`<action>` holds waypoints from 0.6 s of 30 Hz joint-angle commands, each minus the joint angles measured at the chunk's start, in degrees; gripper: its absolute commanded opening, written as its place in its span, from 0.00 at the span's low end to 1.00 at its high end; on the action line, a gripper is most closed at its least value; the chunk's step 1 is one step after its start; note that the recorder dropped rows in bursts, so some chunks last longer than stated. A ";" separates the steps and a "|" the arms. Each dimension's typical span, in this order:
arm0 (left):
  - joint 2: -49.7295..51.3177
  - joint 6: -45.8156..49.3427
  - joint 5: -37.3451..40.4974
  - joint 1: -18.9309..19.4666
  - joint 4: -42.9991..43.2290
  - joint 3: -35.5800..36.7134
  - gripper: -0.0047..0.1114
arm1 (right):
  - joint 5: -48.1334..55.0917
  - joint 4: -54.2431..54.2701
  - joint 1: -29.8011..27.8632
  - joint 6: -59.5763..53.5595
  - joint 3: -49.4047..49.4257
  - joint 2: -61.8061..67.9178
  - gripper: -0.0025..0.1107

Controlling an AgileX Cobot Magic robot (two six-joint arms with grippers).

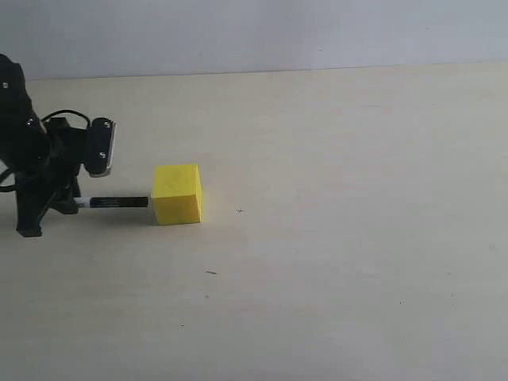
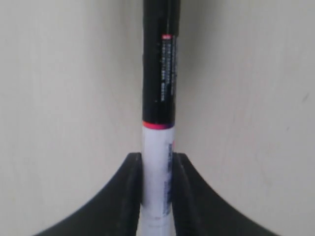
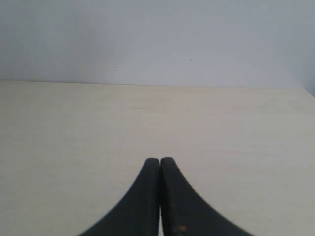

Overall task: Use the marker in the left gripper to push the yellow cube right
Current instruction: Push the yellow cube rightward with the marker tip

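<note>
The yellow cube [image 1: 177,194] rests on the pale table, left of the middle. My left gripper [image 1: 70,205] stands at the far left, shut on the white barrel of the marker [image 1: 115,202]. The marker lies level and points right; its black end reaches the cube's left face. In the left wrist view the marker [image 2: 158,98] runs out from between the two black fingers [image 2: 130,191], and the cube is out of that view. My right gripper [image 3: 160,162] is shut with nothing in it, facing bare table and the wall; the exterior view does not show it.
The beige table [image 1: 333,262] stretches right of the cube, with a few tiny dark specks [image 1: 210,272]. A grey wall [image 1: 278,32] borders the table's far edge.
</note>
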 commanded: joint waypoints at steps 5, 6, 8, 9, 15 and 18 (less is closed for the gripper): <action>-0.12 -0.42 -2.75 -6.76 -0.26 -0.39 0.04 | -0.44 -0.10 -0.29 -0.08 0.26 -0.38 0.02; -0.12 -0.58 -2.34 -6.23 -0.19 -0.39 0.04 | -0.44 -0.10 -0.29 -0.08 0.26 -0.38 0.02; -0.12 -0.58 -1.58 -5.33 -0.19 -0.39 0.04 | -0.44 -0.10 -0.29 -0.08 0.26 -0.38 0.02; -0.12 -0.58 -1.44 -4.92 -0.19 -0.39 0.04 | -0.44 -0.10 -0.29 -0.08 0.26 -0.38 0.02; -0.04 -0.58 -4.91 -4.80 -0.66 -0.39 0.04 | -0.44 -0.10 -0.29 -0.08 0.26 -0.38 0.02; -0.04 -0.42 -9.76 -7.55 -4.55 -0.39 0.04 | -0.44 -0.10 -0.29 -0.08 0.26 -0.38 0.02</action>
